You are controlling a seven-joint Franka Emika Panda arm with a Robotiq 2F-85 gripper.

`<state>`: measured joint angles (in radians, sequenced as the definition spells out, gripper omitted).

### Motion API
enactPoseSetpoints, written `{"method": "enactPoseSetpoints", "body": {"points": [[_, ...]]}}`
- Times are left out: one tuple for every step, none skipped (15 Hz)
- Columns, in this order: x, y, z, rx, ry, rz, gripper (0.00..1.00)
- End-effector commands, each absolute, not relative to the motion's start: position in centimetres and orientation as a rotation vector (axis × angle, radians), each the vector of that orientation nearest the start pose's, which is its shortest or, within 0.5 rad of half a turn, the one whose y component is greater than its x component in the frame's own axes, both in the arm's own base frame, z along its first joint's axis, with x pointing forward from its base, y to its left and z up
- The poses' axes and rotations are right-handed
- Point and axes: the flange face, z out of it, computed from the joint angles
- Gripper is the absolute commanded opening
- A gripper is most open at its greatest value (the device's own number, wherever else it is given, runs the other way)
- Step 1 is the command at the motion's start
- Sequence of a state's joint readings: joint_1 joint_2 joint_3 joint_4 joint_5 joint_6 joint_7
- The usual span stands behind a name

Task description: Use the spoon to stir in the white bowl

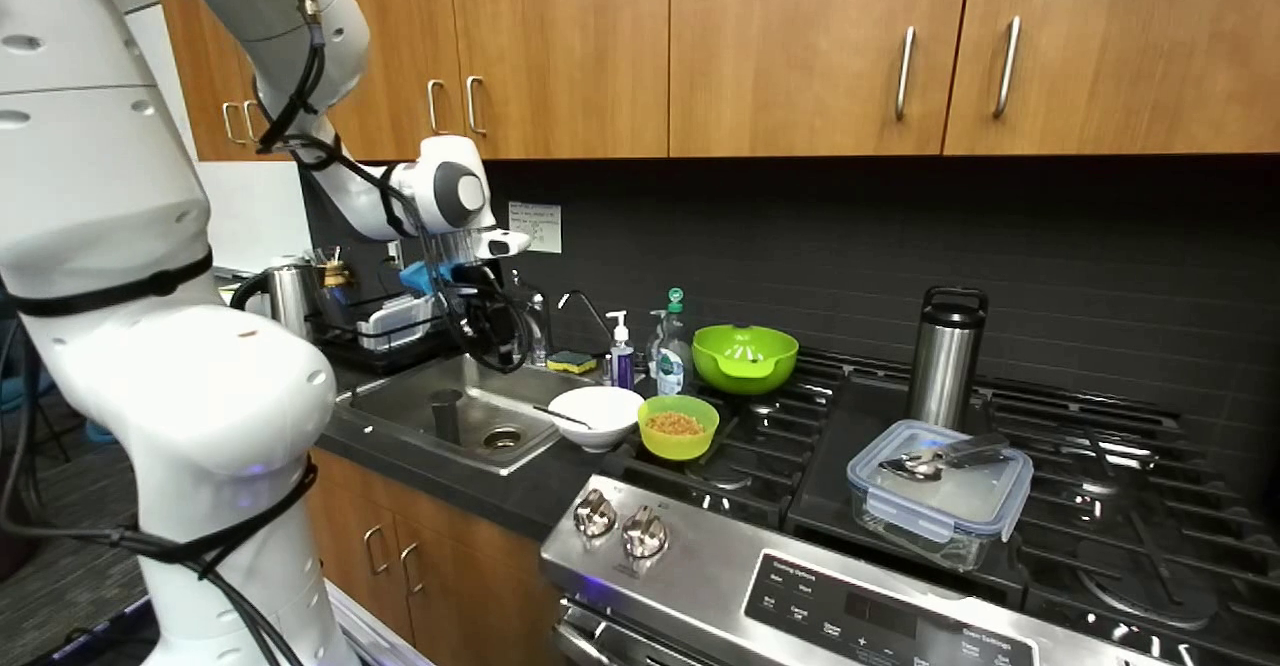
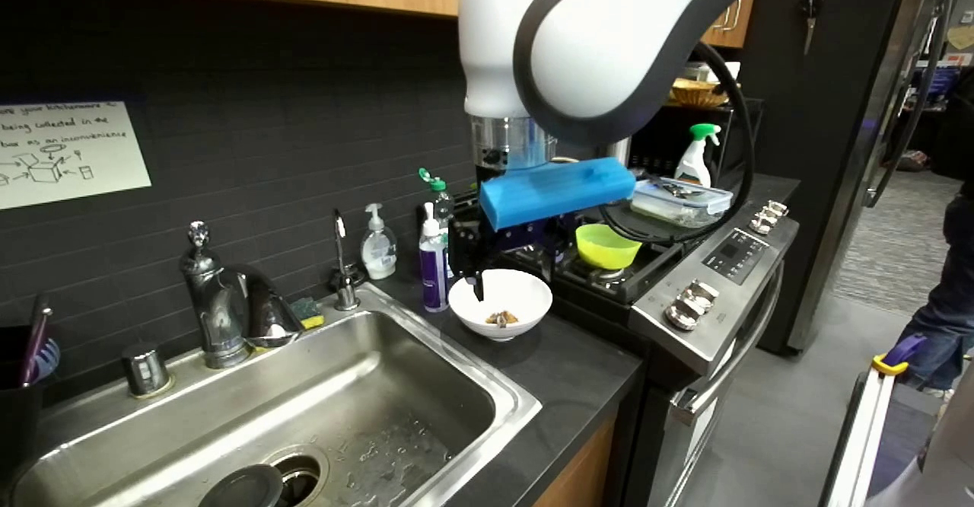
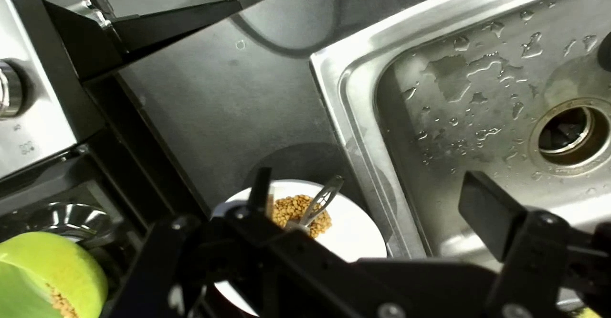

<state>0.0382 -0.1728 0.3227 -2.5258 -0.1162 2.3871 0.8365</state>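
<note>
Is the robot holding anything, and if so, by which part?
Nothing is held: the hand is open, and the spoon rests ungripped in the white bowl.

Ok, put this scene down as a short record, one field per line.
Gripper: open, apart from the spoon
Tool: spoon, resting in the white bowl, handle past the rim
Bowl location: counter, between sink and stove
Contents: small brown pieces
Neighbour: yellow-green bowl on the stove, similar pieces inside
Stirring: not under way; spoon ungripped
</note>
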Motion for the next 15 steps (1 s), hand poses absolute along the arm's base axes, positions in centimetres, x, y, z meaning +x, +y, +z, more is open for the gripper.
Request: {"method": "enactPoseSetpoints", "body": {"points": [[44.2,15.3,32.1,-3.178,0.693,-0.147,1.00],[44.4,15.1,31.6,-3.182,0.700,-0.138,1.00],[44.7,14.9,31.0,-3.191,0.691,-0.130,1.00],[44.9,14.8,30.5,-3.198,0.682,-0.120,1.00],[45.2,14.6,30.0,-3.203,0.672,-0.112,1.00],[45.4,14.5,29.5,-3.213,0.654,-0.109,1.00],[45.6,14.5,29.0,-3.226,0.633,-0.106,1.00],[45.9,14.5,28.6,-3.243,0.608,-0.109,1.00],[46.1,14.6,28.2,-3.260,0.572,-0.109,1.00],[46.4,14.7,27.8,-3.275,0.536,-0.109,1.00],[46.6,14.9,27.5,-3.284,0.501,-0.109,1.00],[46.8,15.1,27.2,-3.292,0.465,-0.109,1.00],[47.0,15.4,27.0,-3.298,0.422,-0.106,1.00],[47.3,15.7,26.8,-3.305,0.381,-0.108,1.00],[47.4,16.0,26.6,-3.314,0.331,-0.107,1.00]]}}
